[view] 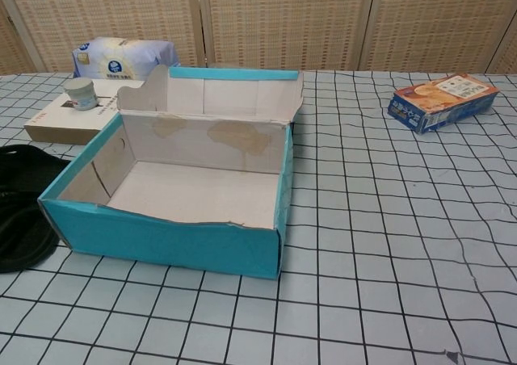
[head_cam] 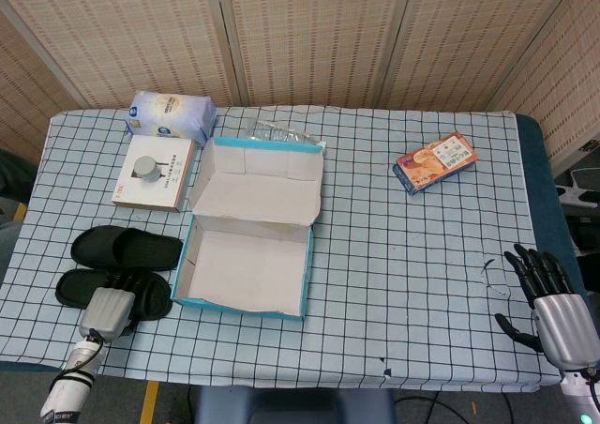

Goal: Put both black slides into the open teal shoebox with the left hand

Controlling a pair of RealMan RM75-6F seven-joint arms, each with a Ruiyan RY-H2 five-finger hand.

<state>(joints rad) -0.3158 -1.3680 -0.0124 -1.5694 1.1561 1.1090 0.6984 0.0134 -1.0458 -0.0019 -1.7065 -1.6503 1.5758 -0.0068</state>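
Two black slides lie side by side at the table's front left, the far slide (head_cam: 127, 248) and the near slide (head_cam: 70, 288); the chest view shows them as a black mass (view: 20, 211) at its left edge. The open teal shoebox (head_cam: 242, 302) stands just right of them, empty, its lid folded up behind; its teal front wall (view: 161, 240) faces the chest camera. My left hand (head_cam: 106, 310) lies over the near slide's right half with its fingers stretched across the strap; the thumb is hidden. My right hand (head_cam: 548, 302) hovers at the front right corner, fingers spread, holding nothing.
Behind the slides sits a white flat box (head_cam: 155, 171) with a small jar on it, then a tissue pack (head_cam: 171, 114). A clear plastic bag (head_cam: 277, 133) lies behind the shoebox. An orange snack box (head_cam: 435, 161) lies at the back right.
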